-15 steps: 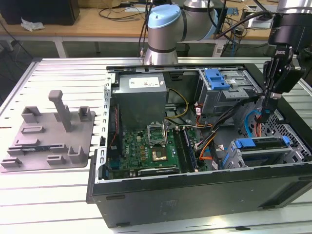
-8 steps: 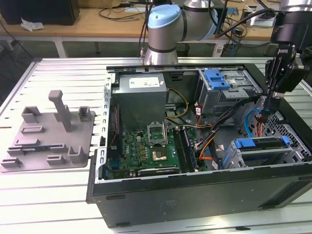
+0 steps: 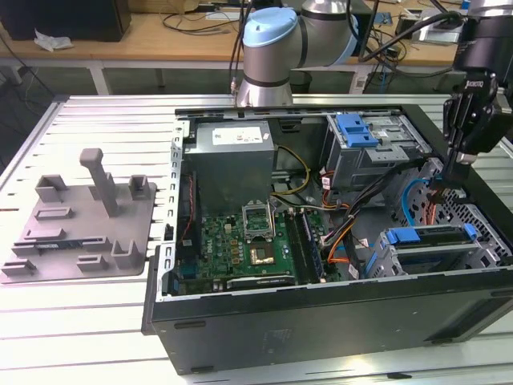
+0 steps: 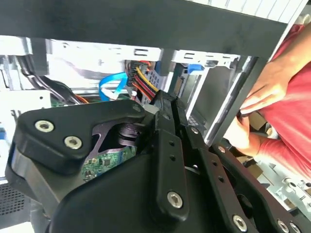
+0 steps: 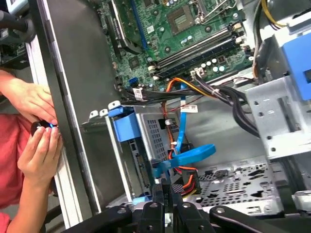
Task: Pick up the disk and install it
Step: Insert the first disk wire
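On the slatted desk [image 3: 88, 329], the open computer case [image 3: 321, 325] lies on its side, presumably so its bays can be reached from above. At near right, the disk [image 3: 433, 234] sits in its cage. Just beyond it, the tool [image 3: 444, 186] hangs among cables, apparently pressed together.

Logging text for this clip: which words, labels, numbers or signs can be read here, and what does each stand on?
No text can be read.
White label on the grey power-supply box: print too small to read.
White cable tags in the first wrist view: blurred, unreadable.
Markings on the motherboard: too small to read.
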Controlling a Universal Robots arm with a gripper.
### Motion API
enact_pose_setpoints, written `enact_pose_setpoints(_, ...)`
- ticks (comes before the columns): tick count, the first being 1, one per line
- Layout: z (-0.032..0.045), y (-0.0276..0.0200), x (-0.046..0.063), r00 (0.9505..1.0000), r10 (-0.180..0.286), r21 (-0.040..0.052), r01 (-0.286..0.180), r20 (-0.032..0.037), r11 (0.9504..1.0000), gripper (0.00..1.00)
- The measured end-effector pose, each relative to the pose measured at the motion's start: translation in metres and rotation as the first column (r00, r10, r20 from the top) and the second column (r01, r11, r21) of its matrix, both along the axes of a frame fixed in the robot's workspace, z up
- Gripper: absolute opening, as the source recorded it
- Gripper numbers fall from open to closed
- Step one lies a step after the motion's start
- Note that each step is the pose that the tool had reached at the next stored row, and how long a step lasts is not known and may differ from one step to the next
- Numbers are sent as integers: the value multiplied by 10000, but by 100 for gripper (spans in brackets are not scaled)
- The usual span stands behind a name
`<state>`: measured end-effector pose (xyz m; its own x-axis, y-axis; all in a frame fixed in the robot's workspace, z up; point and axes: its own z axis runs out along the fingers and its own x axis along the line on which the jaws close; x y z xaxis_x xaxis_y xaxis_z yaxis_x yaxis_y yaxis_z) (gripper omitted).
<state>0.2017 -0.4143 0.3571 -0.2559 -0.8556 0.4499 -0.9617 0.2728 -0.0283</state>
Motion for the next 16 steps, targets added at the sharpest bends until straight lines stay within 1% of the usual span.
enact_pose_setpoints(1, 0, -39, -10, 10000, 11, 1, -11, 3, 10000, 16)
enact_pose_setpoints(2, 0, -94, -29, 10000, 30, 0, -30, 7, 10000, 16)
enact_pose_setpoints(3, 0, -119, -38, 10000, 40, 0, -40, 9, 10000, 16)
enact_pose_setpoints(5, 0, -166, -57, 10000, 68, 0, -68, 18, 10000, 16)
enact_pose_setpoints(8, 1, -211, -78, 9999, 125, 13, -125, 38, 9999, 16)
enact_pose_setpoints(10, 0, -240, -88, 9998, 176, 70, -176, 63, 9998, 16)
enact_pose_setpoints(12, 0, -283, -107, 9996, 241, 203, -244, 111, 9995, 16)
enact_pose_setpoints(13, 0, -302, -117, 9996, 262, 309, -267, 139, 9992, 16)
enact_pose_setpoints(16, 0, -334, -134, 9994, 288, 490, -298, 206, 9984, 16)
